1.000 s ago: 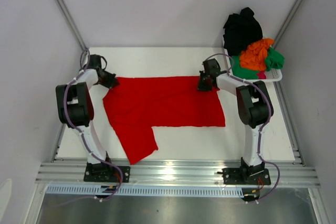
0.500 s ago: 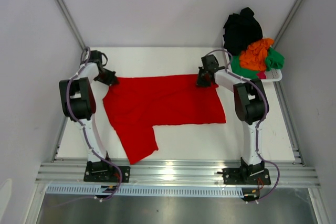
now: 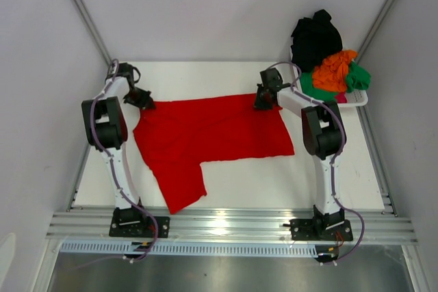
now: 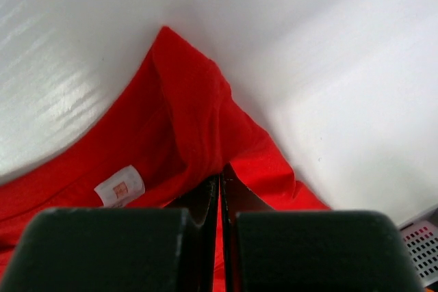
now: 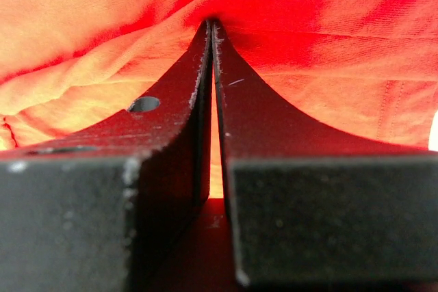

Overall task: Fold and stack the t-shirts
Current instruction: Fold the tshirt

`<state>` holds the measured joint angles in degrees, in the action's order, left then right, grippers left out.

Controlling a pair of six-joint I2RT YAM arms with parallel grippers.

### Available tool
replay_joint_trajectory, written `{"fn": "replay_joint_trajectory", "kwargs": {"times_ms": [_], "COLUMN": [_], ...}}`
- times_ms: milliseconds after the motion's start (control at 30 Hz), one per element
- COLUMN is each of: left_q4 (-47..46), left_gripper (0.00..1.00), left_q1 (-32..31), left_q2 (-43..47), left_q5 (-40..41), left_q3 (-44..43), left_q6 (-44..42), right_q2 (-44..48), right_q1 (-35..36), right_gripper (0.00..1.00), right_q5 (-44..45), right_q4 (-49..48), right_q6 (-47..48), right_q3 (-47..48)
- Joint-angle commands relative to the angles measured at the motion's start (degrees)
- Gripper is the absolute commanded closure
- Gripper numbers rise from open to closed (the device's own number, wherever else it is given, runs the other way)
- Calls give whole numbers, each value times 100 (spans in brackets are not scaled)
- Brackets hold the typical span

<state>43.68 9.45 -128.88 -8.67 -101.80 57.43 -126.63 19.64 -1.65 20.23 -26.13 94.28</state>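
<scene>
On the white table (image 3: 274, 182) the red t-shirt (image 3: 212, 135) lies spread, sleeve toward near edge; left gripper (image 3: 146, 103) pinched tight on its far left corner; right gripper (image 3: 260, 104) clamped on its far edge; black, orange and green t-shirts (image 3: 334, 70) heaped in basket (image 3: 361, 101), far right

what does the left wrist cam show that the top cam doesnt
Only left wrist: a white label on the red t-shirt, and the fold pinched in the shut left end effector. Only top: the shirt's whole outline, the right end effector on its far edge, and a black t-shirt, orange t-shirt and green t-shirt heaped in the basket. Both: the red shirt, the white table, and the basket, though the wrist view catches only its corner.
</scene>
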Motion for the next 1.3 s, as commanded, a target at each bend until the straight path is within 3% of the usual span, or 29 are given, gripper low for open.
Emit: {"fn": "replay_joint_trajectory", "kwargs": {"times_ms": [0,367,500,667,733,833,867,900,933,1000,1033,1067,1167,1267], "left_q4": [316,1152,1117,678,441,-25,-26,-26,26,412,544,649,808,791], "left_gripper": [99,99,99,99,93,54,38,32,28,25,24,21,21,22], "left_q1": [83,83,118,136,127,101,66,39,-39,-145,-285,-373,-724,-883], "left_q2": [-207,-1095,-1105,-341,289,941,1318,1496,1654,1954,2024,2120,2192,2218], "left_q5": [-110,58,-100,-380,-539,-812,-751,-664,-610,-305,-154,30,812,823], "left_q3": [-463,-2343,-2371,-2266,-2029,-1477,-1283,-1168,-906,-763,-684,-388,220,660], "left_q6": [-82,-645,-698,-1285,-1716,-2419,-2569,-2962,-3148,-3570,-3676,-3756,-3959,-4073], "right_q2": [-222,-467,-565,-231,15,305,366,489,525,586,621,639,710,710], "right_q1": [5,-48,-74,-74,-92,-100,-101,-109,-109,-127,-127,-110,-66,-48], "right_gripper": [99,99,98,98,97,94,87,80,64,52,39,33,24,21], "right_q5": [165,68,-89,-239,-327,-380,-432,-485,-555,-836,-967,-1134,-1145,-1118], "right_q4": [254,288,394,333,315,315,324,333,359,481,526,578,623,675], "right_q6": [-129,-340,-419,-349,-296,-138,-60,2,90,361,467,582,890,978], "right_q3": [205,731,978,952,952,952,952,961,978,1074,1188,1259,1260,1207]}}
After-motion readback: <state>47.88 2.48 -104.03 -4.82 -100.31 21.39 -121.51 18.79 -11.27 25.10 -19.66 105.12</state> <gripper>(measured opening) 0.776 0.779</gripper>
